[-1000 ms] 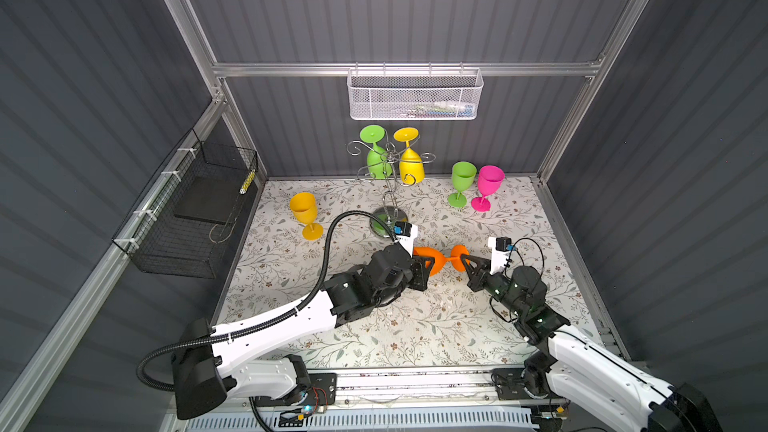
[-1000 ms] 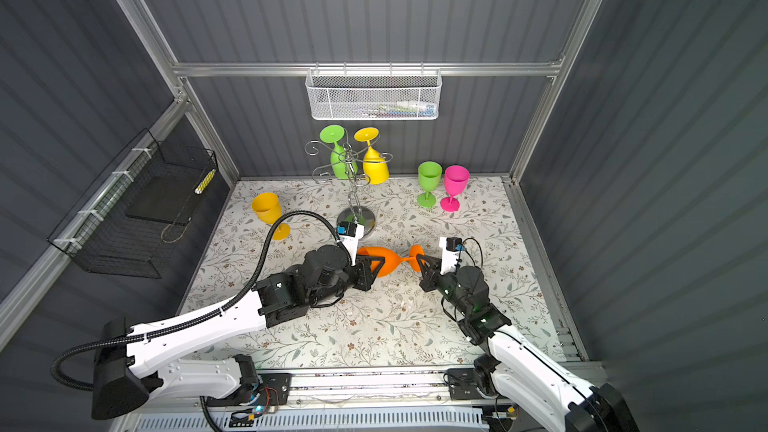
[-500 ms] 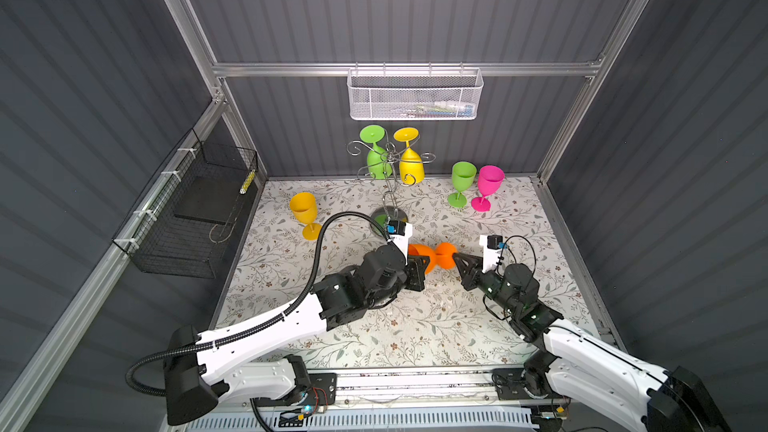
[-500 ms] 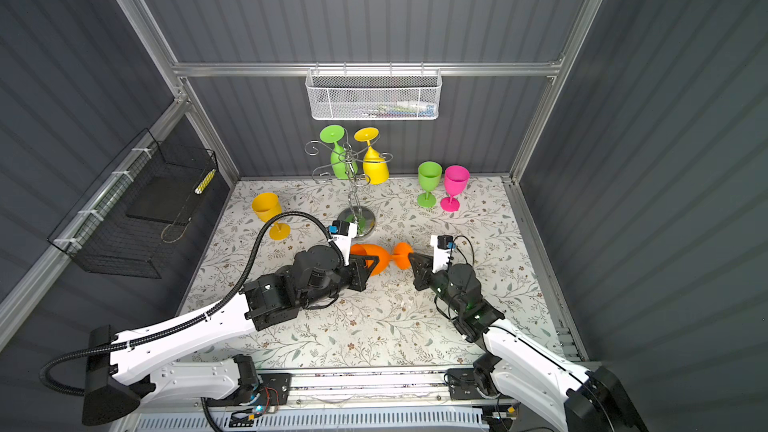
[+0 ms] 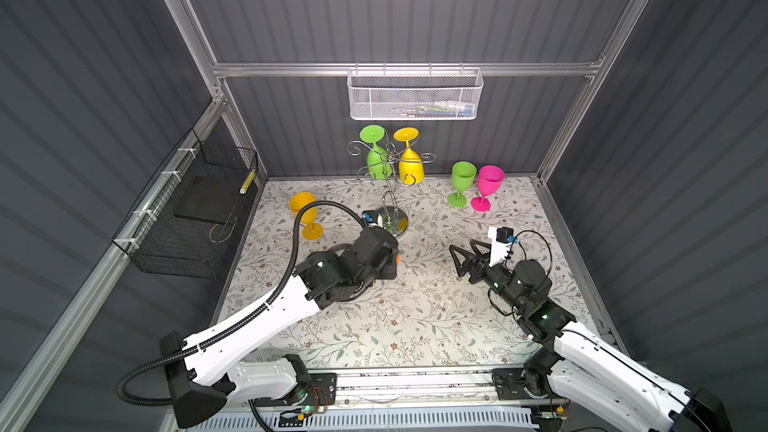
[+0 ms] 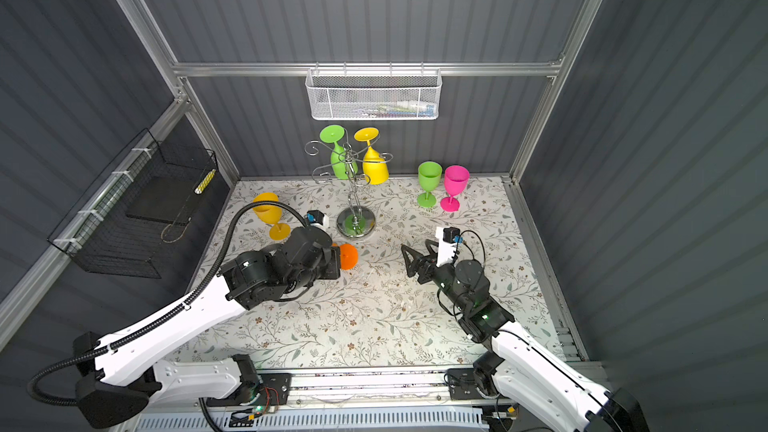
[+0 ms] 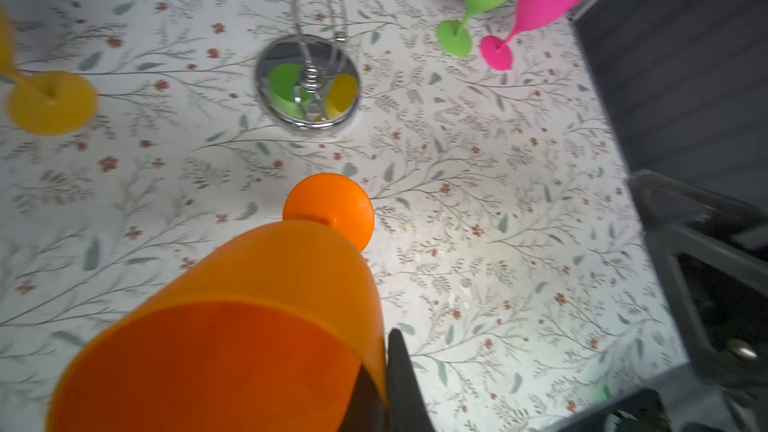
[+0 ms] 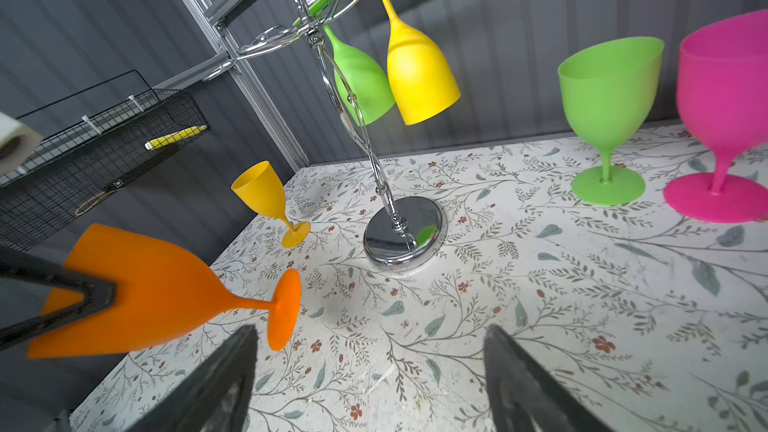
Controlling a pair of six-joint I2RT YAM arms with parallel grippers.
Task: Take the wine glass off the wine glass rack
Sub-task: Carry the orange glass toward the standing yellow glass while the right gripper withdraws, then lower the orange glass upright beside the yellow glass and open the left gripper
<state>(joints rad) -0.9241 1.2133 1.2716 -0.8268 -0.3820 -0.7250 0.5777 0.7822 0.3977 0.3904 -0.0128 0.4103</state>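
The wine glass rack (image 5: pixel 394 224) stands toward the back of the floral worktop (image 5: pixel 415 326), its shiny round base flat on the surface. Two glasses hang upside down from its curled arms: a green hanging glass (image 5: pixel 376 160) and, touching or just beside it, a yellow hanging glass (image 5: pixel 410 164).

The orange wine glass (image 8: pixel 158 297) is off the rack. It lies almost level in front of the rack's base, on the robot's side, and its foot appears clear of the worktop. The left end effector (image 6: pixel 334 261) is clenched on its bowl; one dark finger (image 8: pixel 83 297) crosses the bowl in the right wrist view. The foot points away from that arm.

The right end effector (image 5: pixel 463 249) is released and holds nothing, its jaws spread wide. It hangs in front of the rack and to its right, apart from the orange foot.

Left of the rack an amber glass (image 5: pixel 303 205) stands upright. Right of the rack a green standing glass (image 5: pixel 462 178) and a pink glass (image 5: pixel 489 182) stand just beside each other.

Above the rack a white mesh basket (image 5: pixel 415 97) hangs on the back rail; the print on what lies in it is too small to read. Far left of the rack a black wire basket (image 5: pixel 195 218) holds a yellow stick (image 8: pixel 176 137) with dark marks that cannot be read
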